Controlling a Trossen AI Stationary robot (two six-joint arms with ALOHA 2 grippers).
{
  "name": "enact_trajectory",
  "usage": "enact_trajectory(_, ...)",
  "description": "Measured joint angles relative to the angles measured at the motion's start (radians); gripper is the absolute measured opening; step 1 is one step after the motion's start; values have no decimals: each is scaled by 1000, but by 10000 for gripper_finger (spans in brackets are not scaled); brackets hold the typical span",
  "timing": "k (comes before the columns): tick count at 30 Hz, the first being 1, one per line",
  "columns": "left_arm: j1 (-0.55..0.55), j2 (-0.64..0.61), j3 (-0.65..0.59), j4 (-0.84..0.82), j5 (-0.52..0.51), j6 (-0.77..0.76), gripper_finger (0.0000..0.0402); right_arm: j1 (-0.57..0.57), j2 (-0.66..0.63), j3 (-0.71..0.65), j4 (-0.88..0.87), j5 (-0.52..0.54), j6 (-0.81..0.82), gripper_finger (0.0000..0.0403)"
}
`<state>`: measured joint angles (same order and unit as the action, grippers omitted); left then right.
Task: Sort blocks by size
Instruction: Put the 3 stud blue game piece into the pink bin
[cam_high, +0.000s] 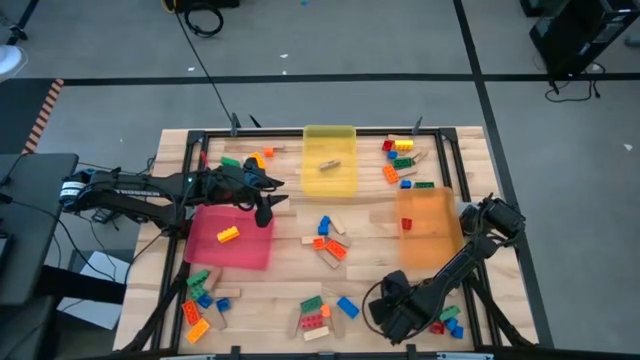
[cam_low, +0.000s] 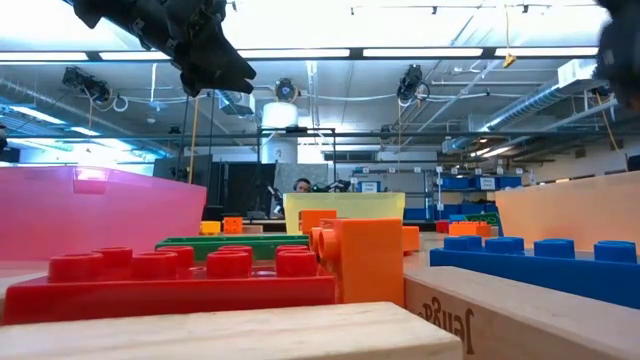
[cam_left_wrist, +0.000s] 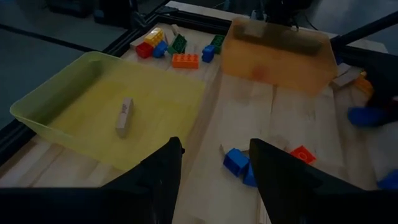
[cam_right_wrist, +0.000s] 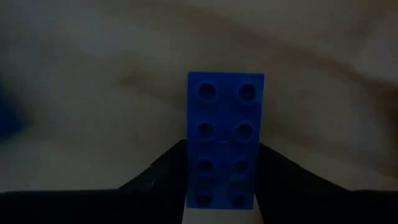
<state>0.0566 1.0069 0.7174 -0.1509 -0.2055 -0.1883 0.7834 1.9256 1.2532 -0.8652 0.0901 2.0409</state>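
Right gripper (cam_right_wrist: 221, 186) first: your right wrist view shows its two dark fingers pressed against both long sides of a blue studded brick (cam_right_wrist: 225, 140), so treat it as clamped on that brick. From above, that gripper (cam_high: 400, 305) sits low near the desk's front edge, toward the right corner, among a few loose blocks. Your left gripper (cam_high: 262, 207) hangs above the desk between the pink tray (cam_high: 232, 236) and the yellow tray (cam_high: 330, 160), fingers apart with nothing between them.

Judging by how things lie, you are early in the sort. The yellow tray at the back edge holds one tan wooden block (cam_high: 328, 165), the pink tray holds one yellow brick (cam_high: 228, 234), and the orange tray (cam_high: 428, 226) shows one small red piece (cam_high: 407, 224) by its wall. Everything else is still out on the desk: a cluster at the front left corner (cam_high: 200, 300), a group at the front middle (cam_high: 315, 316), a handful at the centre (cam_high: 330, 240), and heaps near both back corners (cam_high: 400, 158).

The bricks are glossy hard plastic, rectangular with round studs, long and short. The wooden blocks are plain, matte and smooth-faced. All three trays are shallow, translucent and thin-walled, and the desk is pale slatted wood inside a dark metal frame.
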Motion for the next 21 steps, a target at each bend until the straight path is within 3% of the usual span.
enact_trajectory(4, 0, 0, 0, 4, 1, -3, 198, -7, -1, 70, -10, 85, -107, 154)
enact_trajectory(12, 0, 0, 0, 73, 56, -34, 198, -81, -3, 212, -82, 383, -334, 154)
enact_trajectory(21, 0, 0, 0, 163, 166, -56, 198, -234, -63, 228, -175, 469, -541, 154)
